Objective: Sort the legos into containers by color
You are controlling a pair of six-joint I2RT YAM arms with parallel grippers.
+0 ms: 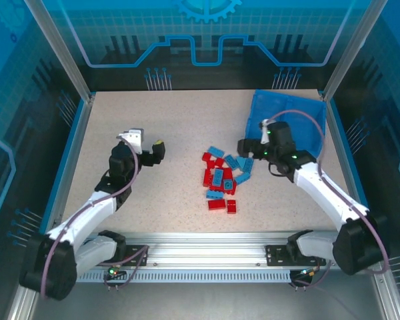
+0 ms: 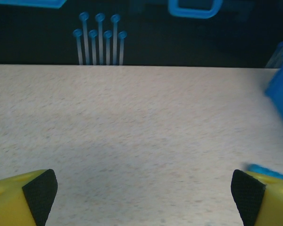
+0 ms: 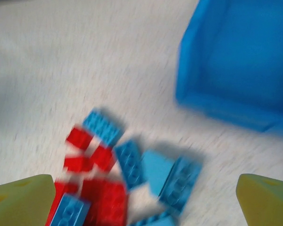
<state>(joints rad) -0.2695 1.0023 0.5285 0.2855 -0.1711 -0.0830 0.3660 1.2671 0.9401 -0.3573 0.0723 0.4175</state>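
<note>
Right fingers [image 3: 20,200] spread, red and light-blue legos [image 3: 108,202] jumbled

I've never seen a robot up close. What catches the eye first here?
A heap of red and blue legos lies in the middle of the table. A blue tray sits at the far right corner. The right gripper hangs open at the heap's right edge.

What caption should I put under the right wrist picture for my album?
Open yellow fingers hover over a heap of red and blue bricks beside the blue tray.
</note>
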